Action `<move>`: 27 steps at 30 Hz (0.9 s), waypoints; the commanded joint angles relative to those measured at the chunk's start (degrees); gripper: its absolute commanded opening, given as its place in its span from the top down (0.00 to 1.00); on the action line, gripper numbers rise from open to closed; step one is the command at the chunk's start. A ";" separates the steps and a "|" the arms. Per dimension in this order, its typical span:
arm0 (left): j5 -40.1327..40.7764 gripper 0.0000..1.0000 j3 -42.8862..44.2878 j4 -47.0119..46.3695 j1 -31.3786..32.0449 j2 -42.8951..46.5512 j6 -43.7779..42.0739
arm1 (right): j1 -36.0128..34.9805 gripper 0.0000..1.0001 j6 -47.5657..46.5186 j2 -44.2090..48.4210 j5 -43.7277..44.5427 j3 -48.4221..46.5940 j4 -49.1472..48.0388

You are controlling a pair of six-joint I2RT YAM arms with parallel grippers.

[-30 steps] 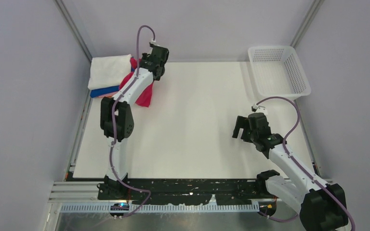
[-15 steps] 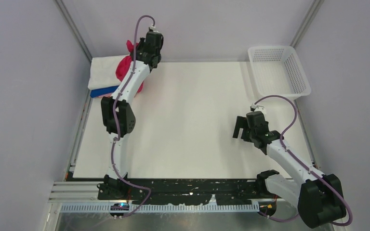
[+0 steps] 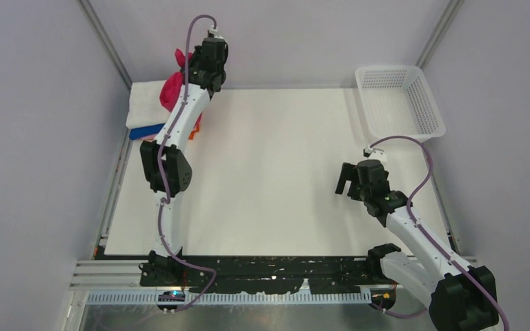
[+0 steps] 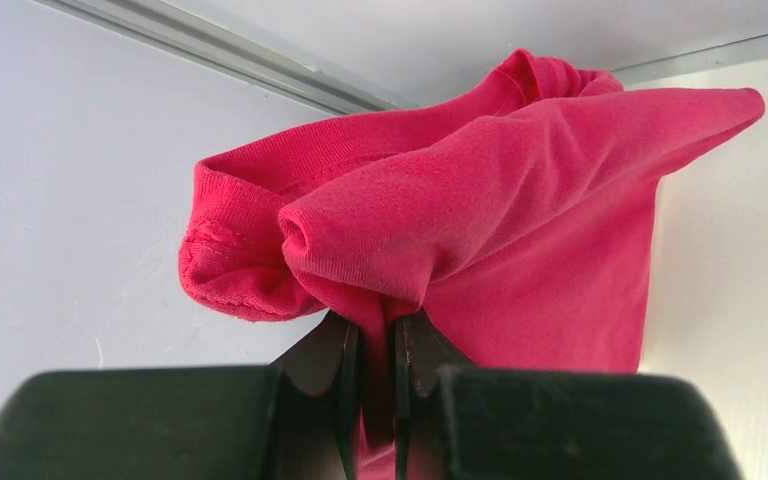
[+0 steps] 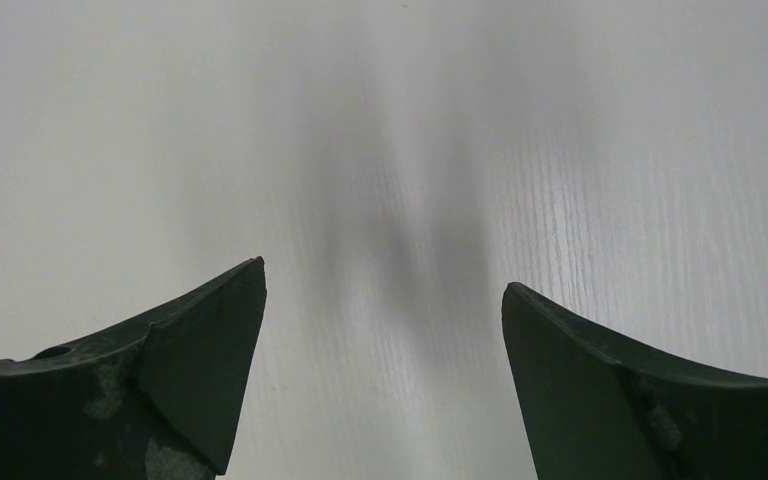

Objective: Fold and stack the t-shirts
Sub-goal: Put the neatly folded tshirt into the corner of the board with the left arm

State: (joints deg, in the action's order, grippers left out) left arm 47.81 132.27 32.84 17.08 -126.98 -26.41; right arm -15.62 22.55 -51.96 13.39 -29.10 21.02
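Note:
My left gripper is shut on the magenta-red t-shirt and holds it bunched up in the air at the table's far left corner, over the folded stack. In the left wrist view the shirt hangs from my pinched fingers. The stack shows a folded white shirt on top, with a blue edge and an orange edge under it. A pink edge shows under the blue one. My right gripper is open and empty above the bare table at the right; its fingers frame only table.
A white plastic mesh basket stands at the far right corner. Grey walls with metal frame posts close in the table at the left, back and right. The arm bases sit on a black rail at the near edge.
My left gripper has lifted the magenta-red shirt higher and moved it slightly back and left. My right gripper has shifted slightly.

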 commanded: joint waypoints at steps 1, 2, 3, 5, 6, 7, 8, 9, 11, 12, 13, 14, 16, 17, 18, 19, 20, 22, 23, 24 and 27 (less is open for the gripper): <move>0.82 1.00 3.79 -3.65 -0.68 6.35 -2.26 | 0.30 0.05 -0.75 1.11 2.15 -0.87 -1.94; 0.64 1.00 3.85 -3.98 -0.87 6.38 -2.28 | 0.27 0.05 -0.75 0.95 2.20 -0.93 -1.90; 0.81 1.00 3.94 -4.46 -1.05 6.37 -2.31 | 0.27 0.05 -0.68 0.84 2.64 -0.95 -1.89; 0.59 1.00 4.09 -4.90 -1.61 6.22 -2.26 | 0.24 0.05 -0.60 0.48 2.98 -1.00 -1.74; 0.54 1.00 4.10 -5.11 -1.92 6.02 -2.13 | 0.28 0.05 -0.59 0.24 2.99 -1.08 -1.71; 0.15 1.00 4.08 -5.24 -2.27 5.85 -1.96 | 0.25 0.05 -0.58 0.14 2.97 -1.10 -1.75; -0.20 1.00 4.05 -5.24 -2.80 5.67 -1.74 | 0.24 0.05 -0.57 0.13 3.01 -1.12 -1.70; -0.28 1.00 4.13 -5.46 -3.21 5.37 -1.70 | 0.24 0.05 -0.53 0.05 3.03 -1.13 -1.73; -0.76 1.00 4.27 -5.63 -4.01 4.42 -1.68 | 0.27 0.05 -0.64 0.08 3.17 -1.18 -1.66; -1.25 1.00 4.32 -5.82 -4.59 3.85 -1.42 | 0.24 0.05 -0.70 0.09 3.25 -1.25 -1.57; -1.73 1.00 4.44 -5.85 -5.17 3.31 -0.98 | 0.28 0.05 -0.77 0.11 3.24 -1.34 -1.53; -2.36 1.00 4.48 -5.86 -5.69 2.70 -0.59 | 0.27 0.05 -0.91 0.11 3.43 -1.37 -1.40; -2.89 1.00 5.29 -6.02 -6.87 1.23 0.28 | 0.28 0.05 -1.04 0.48 4.29 -1.46 -0.82; -3.06 1.00 5.80 -5.84 -7.40 0.46 0.61 | 0.26 0.05 -1.07 0.86 4.90 -1.41 -0.68; -3.27 1.00 6.10 -5.97 -8.08 -0.31 1.02 | 0.24 0.05 -1.18 1.10 5.20 -1.36 -0.46; -3.96 1.00 6.23 -6.15 -8.60 -0.94 1.14 | 0.24 0.05 -1.18 1.59 5.76 -1.28 -0.41; -5.17 1.00 6.20 -6.12 -9.06 -1.49 0.92 | 0.24 0.05 -1.32 1.77 5.94 -1.25 -0.33; -6.55 1.00 5.15 -7.91 -9.77 -1.90 0.30 | 0.28 0.05 -1.40 2.33 6.55 -1.22 -0.36; -6.88 1.00 4.96 -8.51 -10.17 -2.13 0.34 | 0.30 0.05 -1.43 2.44 6.93 -1.33 -0.32; -7.64 1.00 5.26 -8.73 -10.72 -2.51 0.57 | 0.27 0.05 -1.47 2.47 7.14 -1.36 -0.33; -8.70 1.00 5.59 -9.89 -11.89 -3.65 1.14 | 0.32 0.05 -1.54 2.44 7.66 -1.83 -0.04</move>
State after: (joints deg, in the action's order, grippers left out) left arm 41.43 135.81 29.02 6.59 -130.43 -25.93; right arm -15.62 21.58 -50.48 18.28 -29.10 21.56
